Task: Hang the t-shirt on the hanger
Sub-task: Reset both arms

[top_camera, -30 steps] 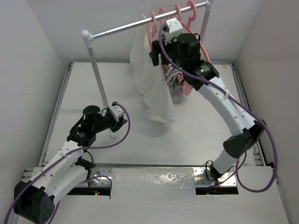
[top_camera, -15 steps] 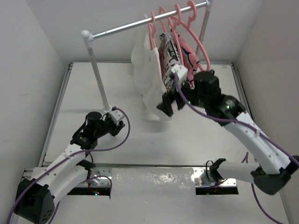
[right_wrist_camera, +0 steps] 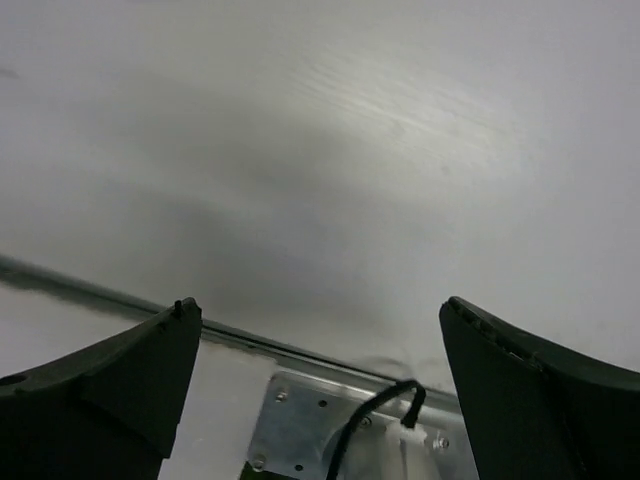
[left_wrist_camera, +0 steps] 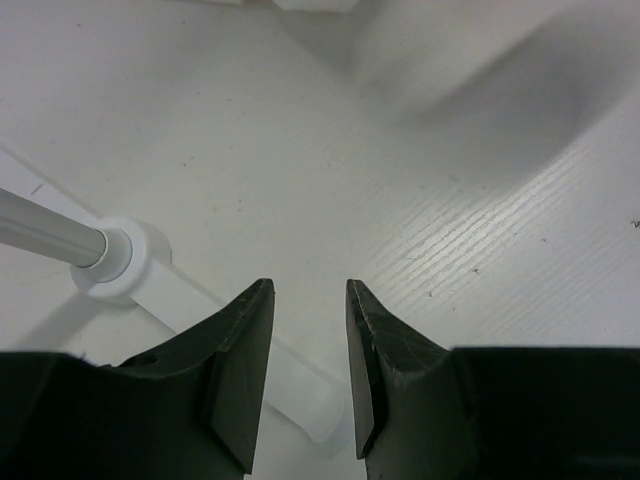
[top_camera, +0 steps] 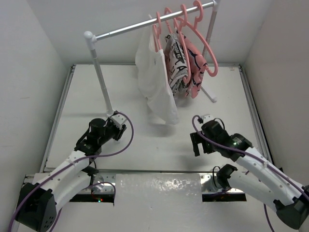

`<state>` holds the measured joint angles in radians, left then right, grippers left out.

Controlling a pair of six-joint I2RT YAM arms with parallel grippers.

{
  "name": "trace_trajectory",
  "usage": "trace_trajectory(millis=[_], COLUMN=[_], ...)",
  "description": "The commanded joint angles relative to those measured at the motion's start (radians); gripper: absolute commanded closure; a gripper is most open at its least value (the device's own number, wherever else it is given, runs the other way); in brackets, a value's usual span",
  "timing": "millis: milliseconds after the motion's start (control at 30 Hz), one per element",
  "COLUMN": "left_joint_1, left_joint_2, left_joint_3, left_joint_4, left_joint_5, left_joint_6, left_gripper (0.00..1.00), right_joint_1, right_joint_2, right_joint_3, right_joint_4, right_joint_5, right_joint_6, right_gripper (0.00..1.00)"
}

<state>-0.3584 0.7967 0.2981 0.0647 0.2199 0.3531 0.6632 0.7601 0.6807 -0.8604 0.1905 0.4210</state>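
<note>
Rack post (left_wrist_camera: 50,232) (white foot (left_wrist_camera: 300,390)) stands just beside left claw (left_wrist_camera: 308,300).

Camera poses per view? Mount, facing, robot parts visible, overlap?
Top external: above, behind the robot, looking down at table, rack post, hung t-shirt; left arm, right arm visible.
Left wrist: low over the table, facing the foot of the rack post; left tool, fingers slightly apart.
Right wrist: facing down at the near-edge bracket; right tool wide open.
Shared: top and left wrist both see the rack post.

Bright, even light, soft shadows; right wrist view blurred.
</note>
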Motion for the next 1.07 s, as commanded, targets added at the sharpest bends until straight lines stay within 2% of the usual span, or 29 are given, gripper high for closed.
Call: trace_trajectory(millis=[0, 300, 433, 533, 733, 1033], left_joint_1=[0.006, 0.009, 0.010, 0.010, 0.010, 0.010], left_joint_2=[-0.005, -0.019, -0.025, -0.027, -0.022, -0.021], left_joint_3=[-0.007, -0.025, -0.027, -0.028, -0.031, -0.034], left_joint_4=[0.076, 0.099, 0.103, 0.104, 0.109, 0.112], left_joint_5=[-0.019, -0.016, -0.013, -0.011, -0.007, -0.008], left_joint_6=[-0.023, -0.040, -0.045, -0.045, -0.046, -0.046], left_gripper=[0.68, 0.68, 0.67, 0.67, 0.67, 0.67], right_joint_1=[-0.008, -0.019, -0.019, -0.019, -0.017, -0.019], right_joint_2=[0.002, -0.126, -0.130, -0.098, -0.076, -0.153], right_joint_3=[-0.119, -0.246, -0.257, -0.245, -0.250, -0.280], right_joint_4=[-0.100, 0.087, -0.013, -0.107, -0.077, -0.092], right_joint_5=[0.255, 0.496, 0.648, 0.687, 0.664, 0.667], right_joint_6=[0.224, 0.387, 0.622, 0.774, 0.739, 0.772], right_gripper=[0.01, 0.01, 0.01, 0.01, 0.01, 0.01])
